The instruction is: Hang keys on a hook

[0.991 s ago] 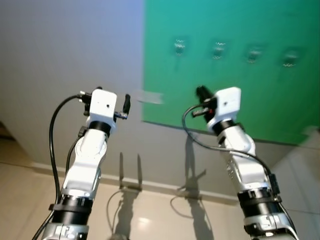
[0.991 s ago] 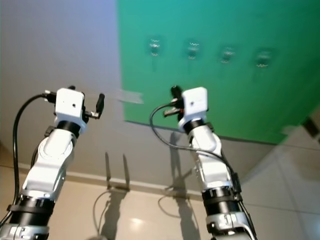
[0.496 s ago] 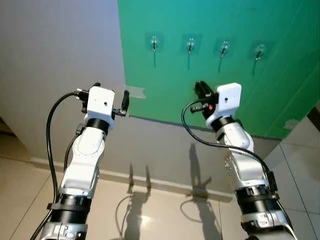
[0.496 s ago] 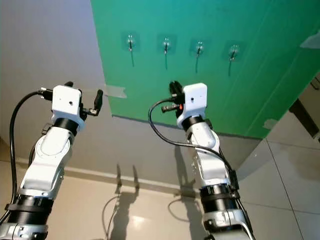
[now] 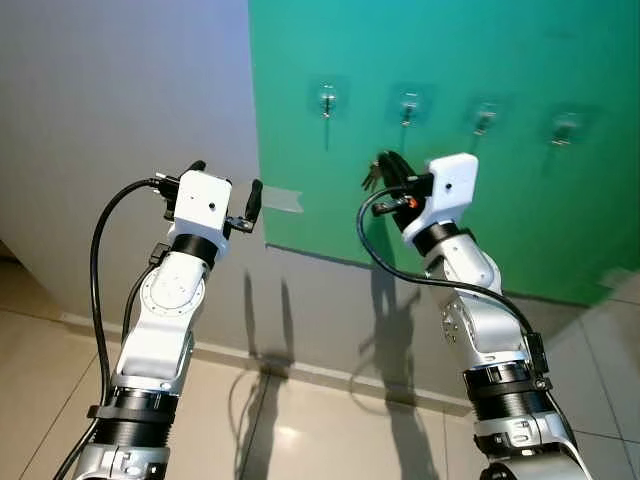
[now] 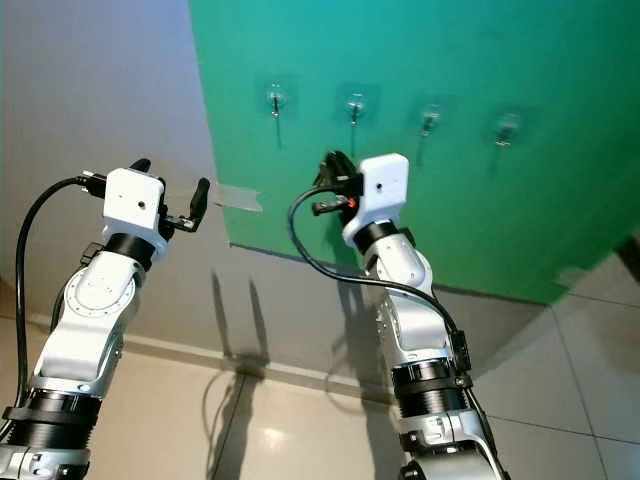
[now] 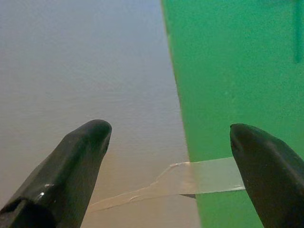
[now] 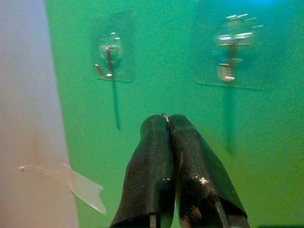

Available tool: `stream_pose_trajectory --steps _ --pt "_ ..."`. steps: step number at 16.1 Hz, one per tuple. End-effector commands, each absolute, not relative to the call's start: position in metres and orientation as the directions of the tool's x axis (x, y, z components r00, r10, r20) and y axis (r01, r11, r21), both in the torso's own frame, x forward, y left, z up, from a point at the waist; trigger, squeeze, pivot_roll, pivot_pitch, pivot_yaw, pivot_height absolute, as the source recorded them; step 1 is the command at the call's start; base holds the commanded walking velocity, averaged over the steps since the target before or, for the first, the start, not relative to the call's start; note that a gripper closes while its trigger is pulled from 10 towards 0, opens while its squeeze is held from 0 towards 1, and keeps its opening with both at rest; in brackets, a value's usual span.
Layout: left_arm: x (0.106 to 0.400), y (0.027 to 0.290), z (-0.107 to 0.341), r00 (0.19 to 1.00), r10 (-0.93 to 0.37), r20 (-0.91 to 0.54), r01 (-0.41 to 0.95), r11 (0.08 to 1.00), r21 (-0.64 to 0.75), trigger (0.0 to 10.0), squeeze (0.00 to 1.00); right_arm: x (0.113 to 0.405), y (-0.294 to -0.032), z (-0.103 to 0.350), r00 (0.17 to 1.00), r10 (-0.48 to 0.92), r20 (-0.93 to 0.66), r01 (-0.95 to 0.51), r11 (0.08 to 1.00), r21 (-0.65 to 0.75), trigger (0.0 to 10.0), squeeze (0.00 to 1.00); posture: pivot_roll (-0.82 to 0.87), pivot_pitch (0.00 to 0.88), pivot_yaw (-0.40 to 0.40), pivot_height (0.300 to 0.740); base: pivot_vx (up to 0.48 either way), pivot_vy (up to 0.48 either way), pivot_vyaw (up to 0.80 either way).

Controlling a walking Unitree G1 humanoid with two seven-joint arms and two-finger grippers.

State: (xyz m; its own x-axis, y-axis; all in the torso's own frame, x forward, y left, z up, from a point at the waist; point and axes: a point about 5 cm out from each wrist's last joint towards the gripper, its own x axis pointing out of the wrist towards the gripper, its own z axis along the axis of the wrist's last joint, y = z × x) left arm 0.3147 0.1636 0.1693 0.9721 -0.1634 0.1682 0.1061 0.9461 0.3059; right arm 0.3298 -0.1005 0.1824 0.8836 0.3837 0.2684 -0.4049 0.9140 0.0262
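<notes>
Right wrist view looks along the right gripper [image 8: 167,124], whose two black fingers are pressed together at the tips, with a thin sliver of metal showing at the very tip between them; whether this is the keys cannot be made out here. In the left eye view a small dark bunch, seemingly the keys [image 5: 373,176], sticks out beside that gripper, raised in front of the green wall panel [image 5: 520,120] and just below the row of four clear adhesive hooks with metal prongs. The leftmost hook [image 5: 327,100] and the second hook [image 5: 408,105] sit above it, apart from the fingers; the third hook [image 5: 484,116] and fourth hook [image 5: 565,126] lie further to the right. The left gripper [image 7: 173,156] is held up with its fingers wide apart and nothing between them, facing the panel's edge where a strip of clear tape [image 7: 190,178] crosses onto the grey wall [image 5: 120,90]. Beige floor tiles [image 5: 300,430] lie below.
</notes>
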Motion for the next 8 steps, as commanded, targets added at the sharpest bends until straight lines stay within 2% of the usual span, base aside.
stream_pose_trajectory --steps 1,2,3,5,8 --pt "0.315 0.159 0.174 0.964 -0.193 0.183 0.13 0.942 0.31 10.0 0.0 0.33 -0.1 0.192 0.869 0.396 0.296 -0.425 0.905 0.037 10.0 0.0 0.0 0.0 -0.044 0.74 0.386 0.0 0.8" --pt "0.316 0.157 0.175 0.963 -0.196 0.182 0.133 0.941 0.31 10.0 0.0 0.329 -0.101 0.195 0.865 0.397 0.308 -0.427 0.903 0.035 10.0 0.0 0.0 0.0 -0.041 0.74 0.364 0.0 0.8" --pt "0.316 0.152 0.175 0.958 -0.229 0.175 0.169 0.938 0.304 10.0 0.0 0.327 -0.102 0.198 0.856 0.395 0.333 -0.448 0.888 0.101 10.0 0.0 0.0 0.0 -0.04 0.74 0.0 0.0 0.0" --pt "0.313 0.142 0.174 0.936 -0.317 0.15 0.252 0.906 0.34 10.0 0.0 0.323 -0.105 0.2 0.847 0.41 0.339 -0.469 0.876 0.111 10.0 0.0 -0.01 0.0 -0.029 0.74 0.0 0.0 0.0" --pt "0.309 0.135 0.173 0.915 -0.376 0.148 0.307 0.886 0.348 10.0 0.0 0.315 -0.112 0.199 0.838 0.429 0.338 -0.491 0.863 0.123 10.0 0.0 -0.01 0.0 -0.016 0.74 0.0 0.0 0.0"
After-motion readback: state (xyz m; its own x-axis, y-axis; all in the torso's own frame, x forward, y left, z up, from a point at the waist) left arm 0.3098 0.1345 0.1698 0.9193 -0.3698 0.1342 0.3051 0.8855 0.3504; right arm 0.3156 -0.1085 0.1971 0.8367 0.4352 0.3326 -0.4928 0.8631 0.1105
